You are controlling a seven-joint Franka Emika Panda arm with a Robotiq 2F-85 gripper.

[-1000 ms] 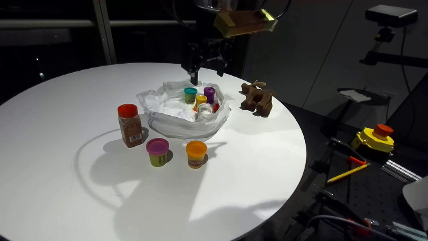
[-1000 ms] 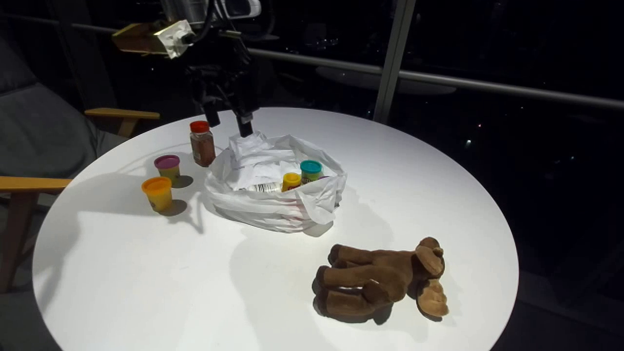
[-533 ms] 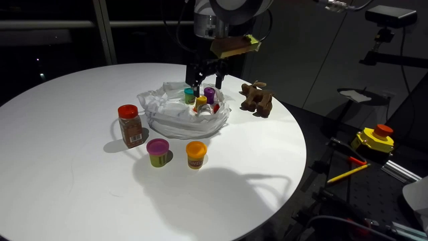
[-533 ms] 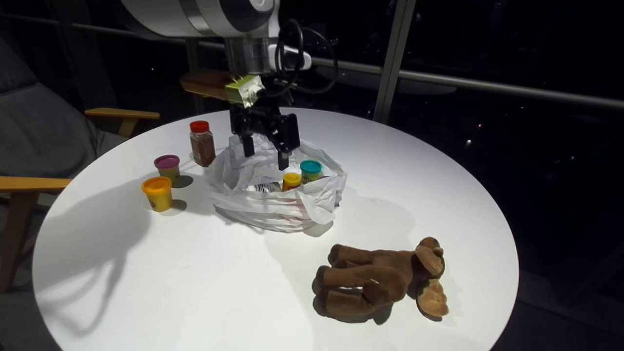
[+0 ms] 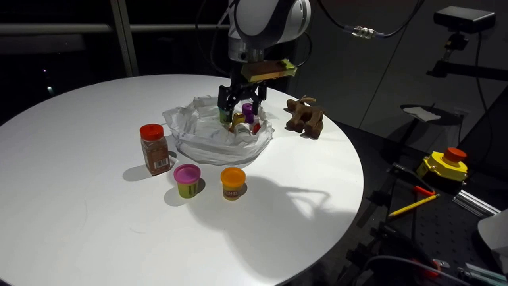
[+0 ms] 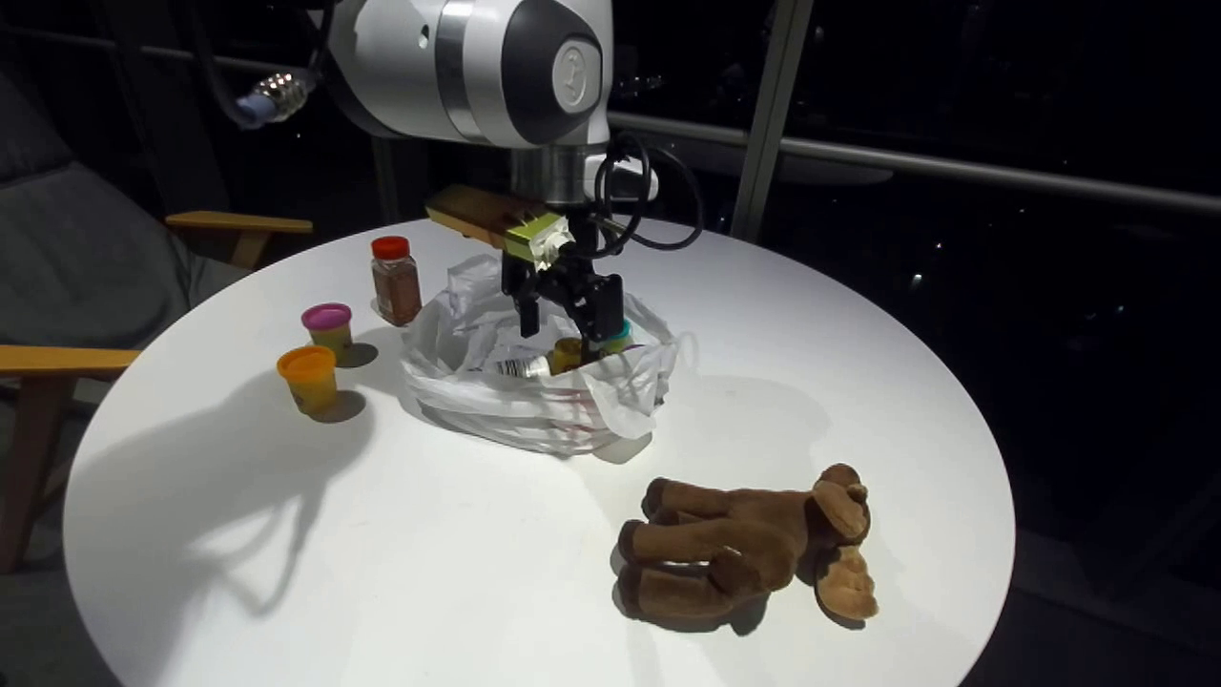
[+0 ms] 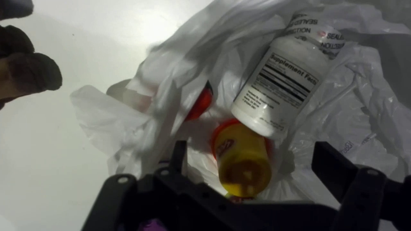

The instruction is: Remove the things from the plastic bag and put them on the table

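- Plastic bag (image 5: 214,153): open, on the table (image 5: 99,226)
- In an exterior view, brown plush (image 5: 303,112): bag's 3 o'clock
- Red-lidded jar (image 5: 156,151): upright, 8 o'clock
- Pink-lidded tub (image 5: 187,181): 7
- Orange tub (image 5: 233,183): 6
- Inside: yellow tub (image 7: 242,157), probably inverted

I see a whitish bag (image 6: 501,412), brown plush animal (image 6: 754,534), red-lidded jar (image 5: 155,149) with dark-striped barcode (image 5: 161,163), orange-lidded tub (image 5: 233,183) and pink-lidded tub (image 5: 187,180).

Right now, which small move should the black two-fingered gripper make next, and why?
Probably lower the open gripper slightly: in the wrist view, the yellow cylindrical plastic tub inside the crinkled whitish plastic bag shows between the fingers, with gaps on both sides.
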